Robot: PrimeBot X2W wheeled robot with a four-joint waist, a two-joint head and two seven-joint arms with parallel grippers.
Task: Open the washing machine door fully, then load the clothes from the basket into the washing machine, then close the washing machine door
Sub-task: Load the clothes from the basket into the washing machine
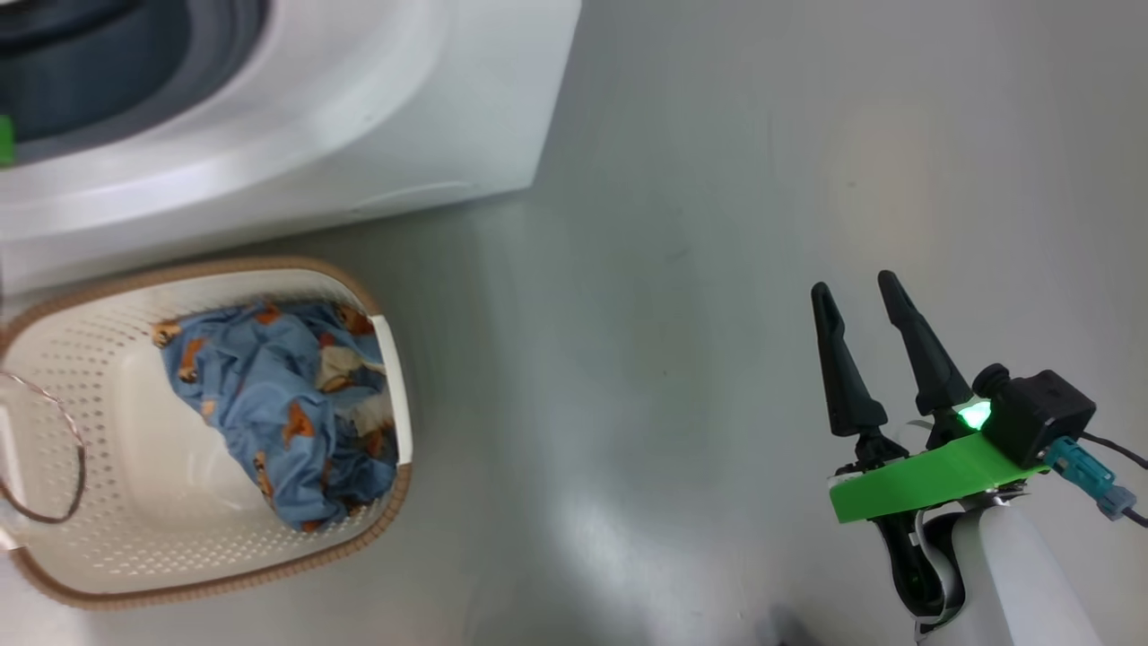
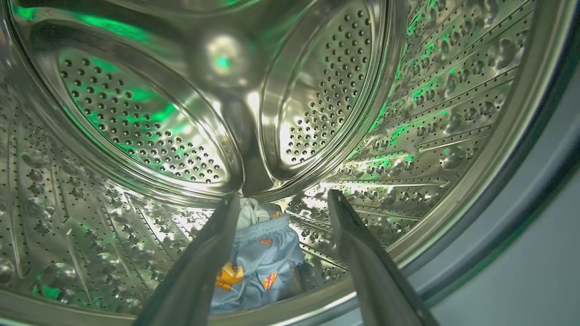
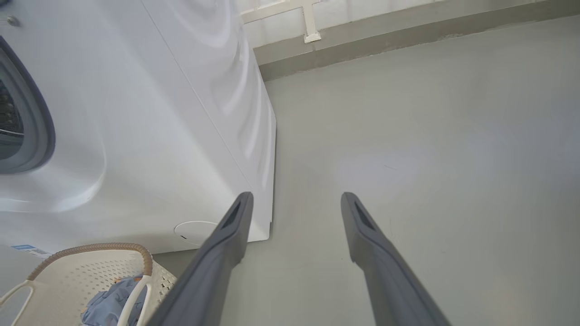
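Note:
The white washing machine point(image 1: 377, 117) fills the head view's top left, its opening facing me; its door is out of view. My left gripper point(image 2: 284, 195) is open inside the steel drum point(image 2: 149, 127). One piece of the clothes point(image 2: 263, 267), light blue with orange prints, lies loose on the drum's bottom between and below the fingers. The cream basket point(image 1: 108, 502) stands on the floor before the machine and holds more of the clothes point(image 1: 278, 413) bunched at its right end. My right gripper point(image 1: 861, 292) hangs open and empty over bare floor, far right of the basket.
In the right wrist view the machine's white side point(image 3: 149, 113) is at the left, with a round low flap point(image 3: 195, 232) above the basket point(image 3: 86, 276). Grey floor point(image 3: 430, 136) runs to a wall base at the back. A thin wire loop point(image 1: 54, 449) lies over the basket's left end.

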